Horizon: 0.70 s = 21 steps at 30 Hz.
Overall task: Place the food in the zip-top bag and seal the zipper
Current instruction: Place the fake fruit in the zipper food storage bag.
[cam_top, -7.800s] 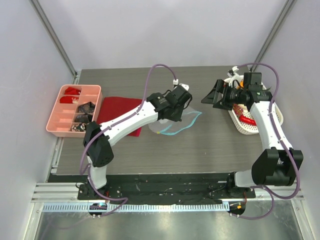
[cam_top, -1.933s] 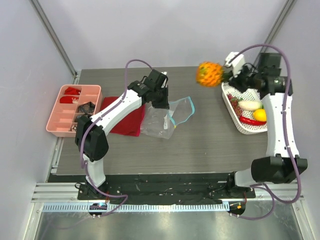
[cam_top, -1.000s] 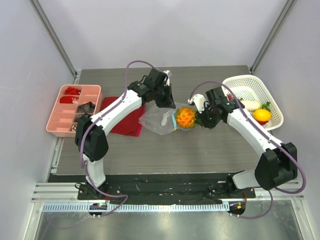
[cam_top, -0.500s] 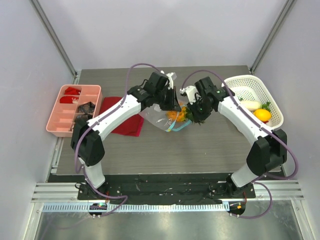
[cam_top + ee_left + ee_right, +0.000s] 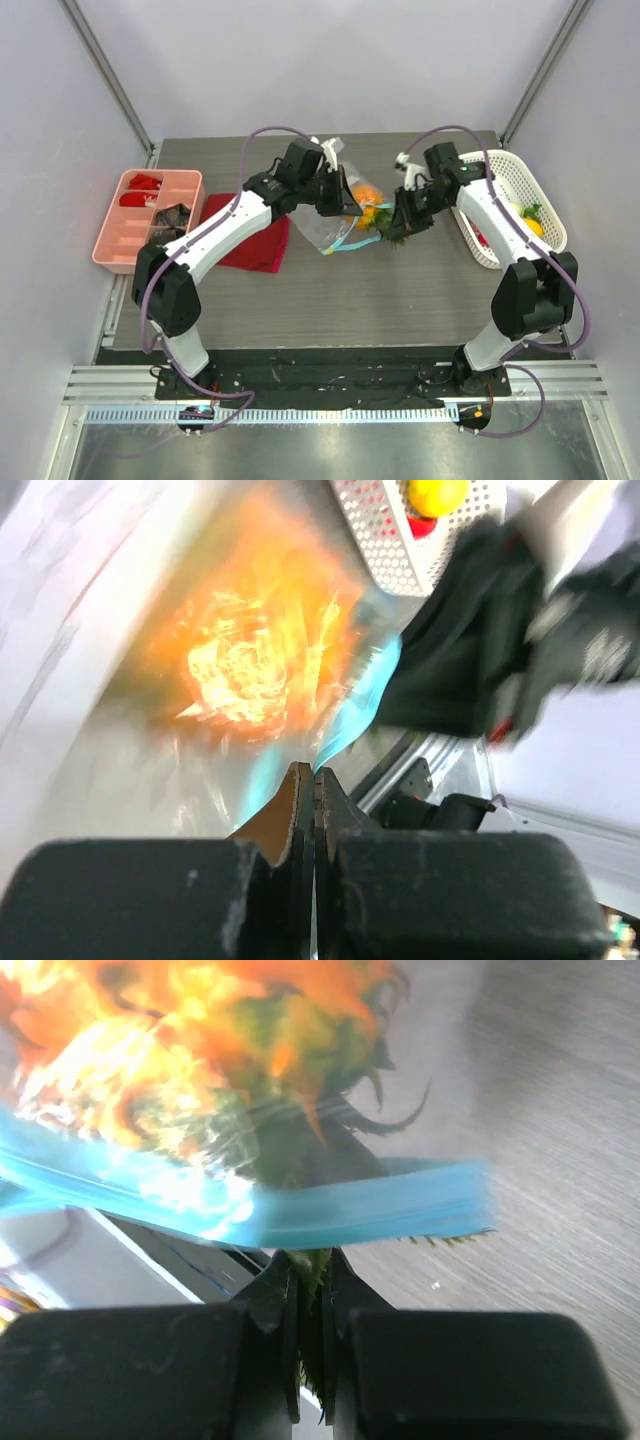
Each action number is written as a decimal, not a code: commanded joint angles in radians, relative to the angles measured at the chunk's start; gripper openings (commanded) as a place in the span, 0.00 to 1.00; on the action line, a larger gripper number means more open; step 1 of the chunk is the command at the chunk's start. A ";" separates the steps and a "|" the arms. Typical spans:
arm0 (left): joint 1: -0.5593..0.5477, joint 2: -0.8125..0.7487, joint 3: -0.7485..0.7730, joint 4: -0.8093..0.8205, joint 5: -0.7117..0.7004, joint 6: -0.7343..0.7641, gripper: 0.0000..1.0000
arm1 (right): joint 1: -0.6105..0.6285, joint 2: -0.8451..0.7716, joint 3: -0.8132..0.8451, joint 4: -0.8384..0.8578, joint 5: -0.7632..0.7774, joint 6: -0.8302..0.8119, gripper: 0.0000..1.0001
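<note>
left jaws pinched fully closed on the mouth edge of the zip-top bag (image 5: 325,228), holding it up by that edge. right jaws almost closed, clamped on the green leaves of the pineapple (image 5: 180,1020). fruit body lies straight ahead of the right jaws, long axis in line with them, pointing into the bag. zipper (image 5: 300,1215) runs crosswise just past the right jaws, over the leaves. body looks inside, crown not. mouth gape unclear, wrist views blurred. other food in the white basket (image 5: 505,165), behind the right jaws.
</note>
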 commanded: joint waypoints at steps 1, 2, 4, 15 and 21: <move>0.014 -0.047 -0.068 -0.012 0.065 -0.088 0.00 | -0.097 -0.030 0.020 0.165 -0.215 0.213 0.01; 0.014 -0.040 -0.071 -0.008 0.074 -0.096 0.00 | -0.096 -0.041 0.003 0.191 -0.228 0.244 0.01; 0.014 -0.024 -0.059 -0.014 0.102 -0.107 0.00 | -0.097 -0.084 -0.028 0.301 -0.251 0.349 0.01; 0.015 -0.001 -0.133 0.244 0.327 -0.398 0.00 | -0.097 -0.282 -0.256 0.842 -0.087 0.883 0.01; 0.017 0.000 -0.165 0.444 0.422 -0.583 0.00 | -0.073 -0.386 -0.413 1.116 0.022 1.047 0.01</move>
